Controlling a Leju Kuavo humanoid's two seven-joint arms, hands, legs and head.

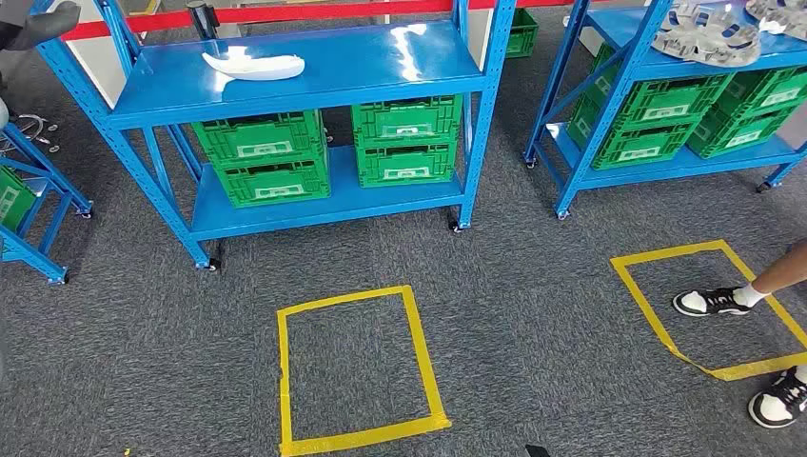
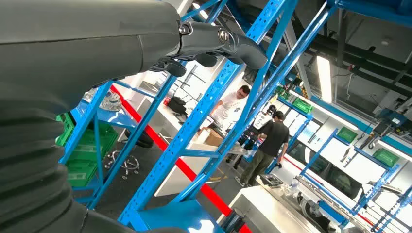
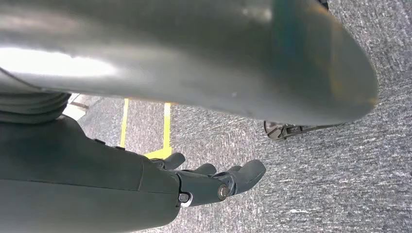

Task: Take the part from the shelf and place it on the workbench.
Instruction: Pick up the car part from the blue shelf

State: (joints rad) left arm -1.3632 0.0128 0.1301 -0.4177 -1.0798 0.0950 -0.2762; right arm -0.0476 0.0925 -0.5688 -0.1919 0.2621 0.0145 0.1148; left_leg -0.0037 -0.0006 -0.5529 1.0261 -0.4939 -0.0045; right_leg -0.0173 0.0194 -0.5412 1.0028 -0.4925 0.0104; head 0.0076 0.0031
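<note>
One white part [image 1: 253,66] lies on the blue shelf [image 1: 381,71] at 11 o'clock; crate labels are unreadable. Left hand [image 2: 204,43] and right hand [image 3: 214,179] hold nothing, fingers loosely apart.

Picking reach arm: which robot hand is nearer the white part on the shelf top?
Left. The left robot hand is raised at shelf height, off to the side of the white part. The right robot hand hangs low over the carpet, empty.
</note>
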